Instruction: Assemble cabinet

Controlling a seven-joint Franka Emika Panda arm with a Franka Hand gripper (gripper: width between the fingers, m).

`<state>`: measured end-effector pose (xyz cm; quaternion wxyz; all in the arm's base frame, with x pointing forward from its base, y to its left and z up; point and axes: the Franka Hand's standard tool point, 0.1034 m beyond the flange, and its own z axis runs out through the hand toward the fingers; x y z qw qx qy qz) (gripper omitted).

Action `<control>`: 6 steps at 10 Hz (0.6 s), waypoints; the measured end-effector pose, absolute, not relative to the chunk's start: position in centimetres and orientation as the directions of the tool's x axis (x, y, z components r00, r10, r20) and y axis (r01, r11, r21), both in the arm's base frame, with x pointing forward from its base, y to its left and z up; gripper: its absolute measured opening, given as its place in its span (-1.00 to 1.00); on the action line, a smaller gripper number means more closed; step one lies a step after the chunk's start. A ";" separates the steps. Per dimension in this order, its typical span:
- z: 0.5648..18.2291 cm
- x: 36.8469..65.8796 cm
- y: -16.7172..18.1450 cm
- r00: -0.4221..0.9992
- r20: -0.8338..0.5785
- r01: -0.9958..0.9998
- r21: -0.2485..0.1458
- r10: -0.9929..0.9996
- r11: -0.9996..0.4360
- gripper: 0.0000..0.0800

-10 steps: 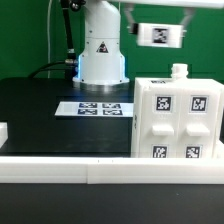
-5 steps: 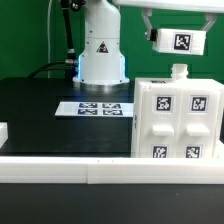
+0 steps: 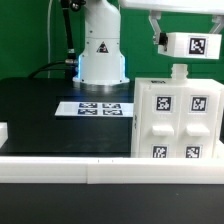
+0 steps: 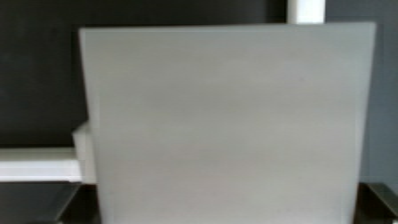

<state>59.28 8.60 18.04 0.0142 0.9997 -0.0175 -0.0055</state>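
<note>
A plain green backdrop wall (image 3: 25, 30) stands behind a matte black tabletop (image 3: 35, 110). 1 long white rail (image 3: 60, 168) edges the table's near side. The flat white marker board (image 3: 98, 108) lies mid-table. Lighting is soft and even.

Panda arm rising out of frame, end effector clamped on a lifted part.

The white base (image 3: 101, 55) stands upright at the back of the scene, and the arm (image 3: 98, 10) climbs straight from it past the exterior view's top edge. The end effector (image 3: 163, 40) shows high on the exterior view's right, its pale body lying level along the top edge, with two fingers angling down. The jaws are closed on a small white block (image 3: 190, 45), which hangs level in the air with its tagged face toward the exterior camera. In the wrist view that block's plain face fills nearly the whole picture and leaves the fingertips showing at the bottom corners.
</note>
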 end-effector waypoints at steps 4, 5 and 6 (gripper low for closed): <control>16.9 59.7 7.7 1.000 -0.021 0.024 0.035 0.023 -0.999 0.42; 16.6 59.5 7.6 0.999 -0.024 0.026 0.035 0.025 -0.999 0.42; 16.4 59.5 7.5 1.000 -0.018 0.026 0.035 0.025 -0.999 0.42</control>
